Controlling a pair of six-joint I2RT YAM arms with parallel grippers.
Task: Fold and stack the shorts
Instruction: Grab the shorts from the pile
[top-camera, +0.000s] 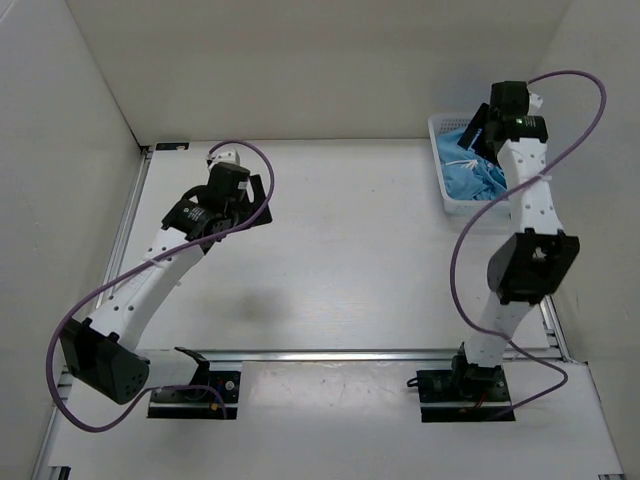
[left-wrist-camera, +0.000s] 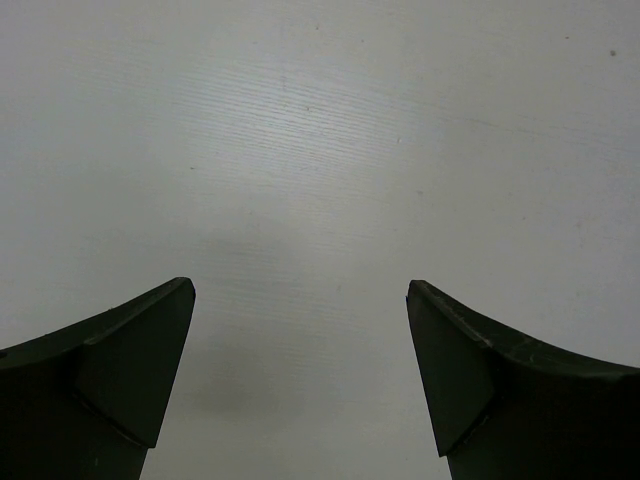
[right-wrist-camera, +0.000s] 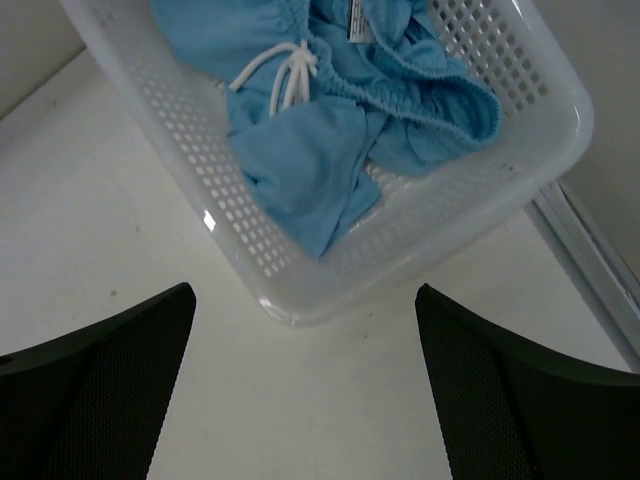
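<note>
At twelve o'clock from my right gripper (right-wrist-camera: 302, 300), jaws wide and empty, the shorts (right-wrist-camera: 320, 140) lie bunched in the basket (right-wrist-camera: 545, 120); my left gripper (left-wrist-camera: 300, 295), equally open and empty, hangs well apart.

Shorts (right-wrist-camera: 300, 170), basket (right-wrist-camera: 540, 115) cut off by wrist view's top edge; right arm (top-camera: 528, 195) covers basket's right side.
</note>
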